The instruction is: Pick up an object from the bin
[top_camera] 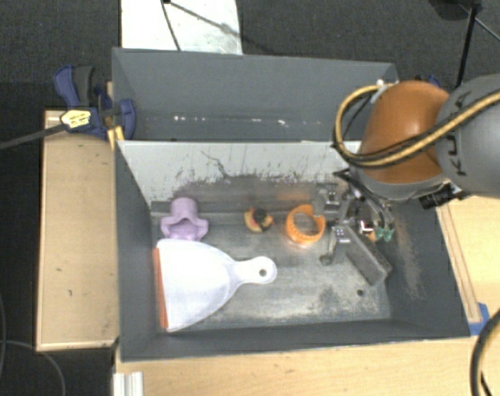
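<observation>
The jaws, under the arm's orange cover (398, 130), are being held low at the right of the grey bin (258, 97), just beside an orange ring (304, 224) that is lying on the bin floor near the back wall, right of the middle. Whether the jaws are being spread or pressed together cannot be told. To the ring's left, a small brown-and-yellow piece (257, 219), a purple knobbed toy (185, 219) and a white scoop (202, 285) with an orange edge are being shown lying on the floor, the toy right up against the scoop.
</observation>
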You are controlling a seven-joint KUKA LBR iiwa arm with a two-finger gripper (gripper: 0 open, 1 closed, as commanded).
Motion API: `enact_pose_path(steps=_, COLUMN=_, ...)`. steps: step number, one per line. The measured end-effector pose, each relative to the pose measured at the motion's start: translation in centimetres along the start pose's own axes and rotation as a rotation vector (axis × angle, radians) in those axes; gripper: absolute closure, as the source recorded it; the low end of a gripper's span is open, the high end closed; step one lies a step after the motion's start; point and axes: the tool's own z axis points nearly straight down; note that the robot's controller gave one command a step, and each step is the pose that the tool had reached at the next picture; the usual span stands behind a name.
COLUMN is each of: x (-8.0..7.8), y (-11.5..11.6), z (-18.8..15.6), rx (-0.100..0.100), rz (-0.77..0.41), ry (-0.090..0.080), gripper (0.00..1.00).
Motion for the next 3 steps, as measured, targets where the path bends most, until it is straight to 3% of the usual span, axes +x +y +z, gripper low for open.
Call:
enact_pose_path(steps=1, x=-0.2, y=0.0, z=-0.5, rx=0.0, rz=-0.001, ry=-0.008, gripper=0.0)
enact_pose_path(steps=2, x=1.3, y=4.8, z=-1.8, rx=0.002, rz=-0.054, ry=-0.005, gripper=0.0)
enact_pose_path(steps=3, x=1.5, y=7.3, z=0.0, rx=-0.003, rz=-0.028, ry=-0.01, gripper=0.0)
